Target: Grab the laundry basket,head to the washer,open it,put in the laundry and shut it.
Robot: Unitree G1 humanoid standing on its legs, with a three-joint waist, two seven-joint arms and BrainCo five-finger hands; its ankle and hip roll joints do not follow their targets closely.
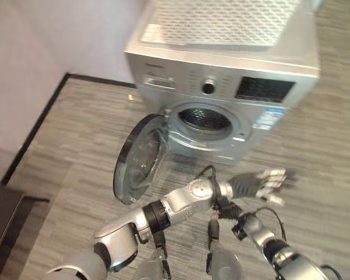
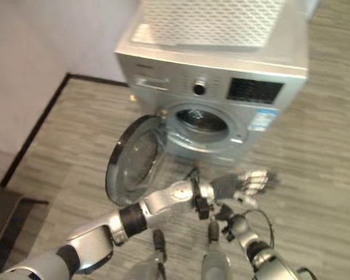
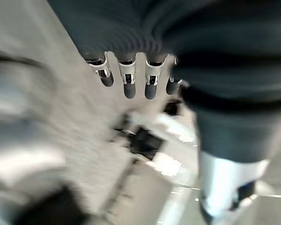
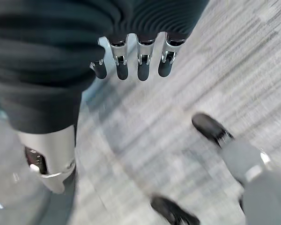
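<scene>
Left eye view: washer [image 1: 221,87] stands open on grey plank floor [image 1: 76,146]; both hands' fingers straight, empty.

Beyond the left hand [image 1: 262,184], with its dark ribbed cover and silver, dark-tipped fingers, stands a silver-grey washing machine [image 1: 221,99]. Its control panel carries a black display [image 1: 264,88] and a dark dial [image 1: 208,87], with a pale blue sticker [image 1: 270,117] below it. The open door [image 1: 141,157] on the far side of that hand's arm has a black rim around smoky clear glass. On top of the machine sits a white laundry basket [image 1: 221,20] patterned with small perforations. The floor [image 1: 332,151] under both hands is grey wood-grain planking. The wall [image 1: 41,52] is pale lilac-white with a black skirting line [image 1: 38,125]. The right hand [image 4: 131,61] shows the same dark ribbed cover and silver, dark-tipped fingers.
</scene>
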